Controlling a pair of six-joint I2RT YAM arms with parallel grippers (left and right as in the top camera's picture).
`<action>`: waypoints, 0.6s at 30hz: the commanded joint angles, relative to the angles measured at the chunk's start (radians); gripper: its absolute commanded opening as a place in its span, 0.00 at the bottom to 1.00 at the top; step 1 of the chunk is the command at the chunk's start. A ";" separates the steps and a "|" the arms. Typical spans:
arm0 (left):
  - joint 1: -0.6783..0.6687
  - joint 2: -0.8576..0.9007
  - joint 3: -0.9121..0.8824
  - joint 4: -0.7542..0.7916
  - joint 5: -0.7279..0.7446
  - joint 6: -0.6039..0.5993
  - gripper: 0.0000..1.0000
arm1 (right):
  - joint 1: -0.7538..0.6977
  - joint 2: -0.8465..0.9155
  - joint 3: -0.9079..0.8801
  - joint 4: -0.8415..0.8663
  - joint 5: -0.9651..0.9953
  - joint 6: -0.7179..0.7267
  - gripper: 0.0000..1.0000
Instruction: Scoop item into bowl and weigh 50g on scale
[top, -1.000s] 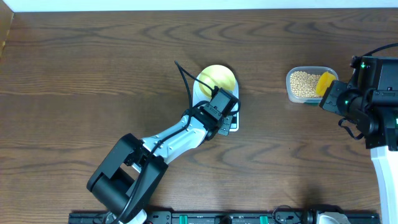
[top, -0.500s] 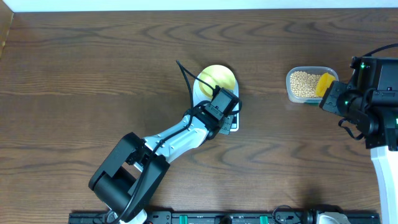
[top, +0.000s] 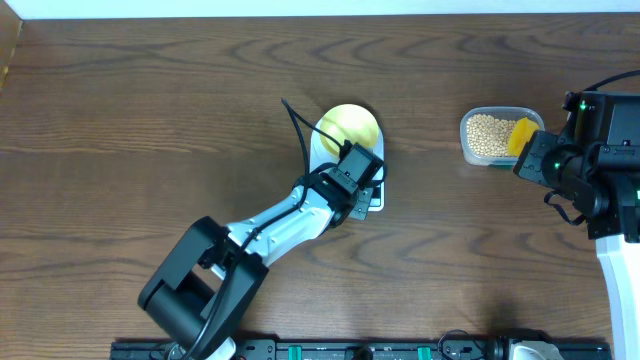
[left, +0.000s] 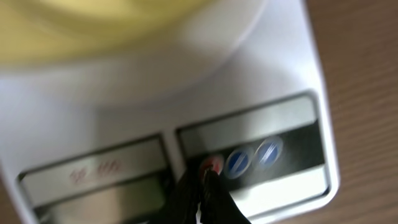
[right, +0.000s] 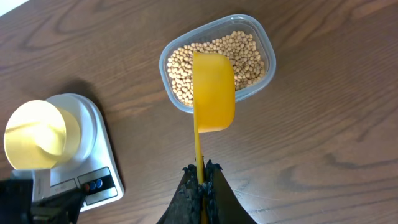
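Woodgrain table; white scale, round pale-yellow bowl, perhaps plastic; pea-round beans.

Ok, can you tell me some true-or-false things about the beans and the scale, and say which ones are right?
1. The small round pale-yellow bowl sits on the white digital kitchen scale. True.
2. The bowl is full of beans. False: no beans show in it. The small beige beans are in the clear plastic tub.
3. The right claw is shut on the handle of the bright yellow plastic scoop. True.
4. The left claw is wide open above the tub. False: the left claw is shut, with its tips at the scale's red button.
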 joint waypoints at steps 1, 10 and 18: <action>0.013 -0.049 -0.047 -0.040 -0.029 0.013 0.07 | -0.002 0.004 0.017 -0.001 -0.006 -0.011 0.01; 0.013 -0.215 -0.047 -0.054 -0.006 0.006 0.07 | -0.002 0.004 0.017 0.000 -0.006 -0.011 0.01; 0.013 -0.117 -0.048 -0.060 0.002 0.000 0.07 | -0.002 0.004 0.017 0.000 -0.006 -0.011 0.01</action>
